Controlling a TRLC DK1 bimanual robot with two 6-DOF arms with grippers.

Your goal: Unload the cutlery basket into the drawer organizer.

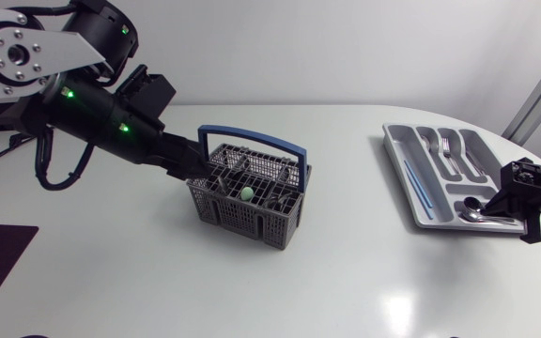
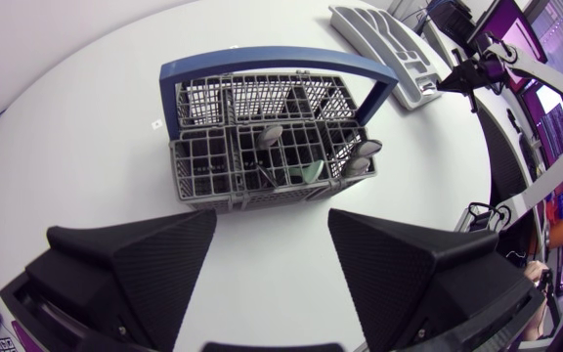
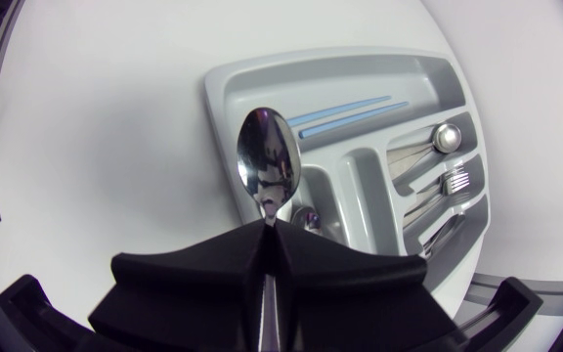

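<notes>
- The cutlery basket [image 1: 238,218] sits in the middle of the head view, with its blue handle [image 1: 252,138] up; it still has things in it; I can see some spoons [image 2: 270,134] and a small green thing [image 1: 248,193].
- The drawer organizer [image 1: 404,141] lies at the right of the head view, well apart from the basket; it already has forks and spoons [image 1: 449,150] and some blue sticks [image 3: 345,112] in its slots.
- The right gripper [image 3: 267,240] is at the near end of the organizer; its fingers are pressed tight on the handle of a spoon [image 3: 269,166]; the round end sticks out ahead of the fingers, over the tray.
- The left gripper [image 2: 272,230] is just over the basket's rim; its fingers are spread wide and hold nothing.
- I think this is the putting-down step for that spoon; it hangs just a little over the tray.
- Next, I guess, the spoon should go down into a slot and the fingers let go; it should lie flat and not on a wall.
- Then the left gripper would need to dip into the basket and pinch one piece only.
</notes>
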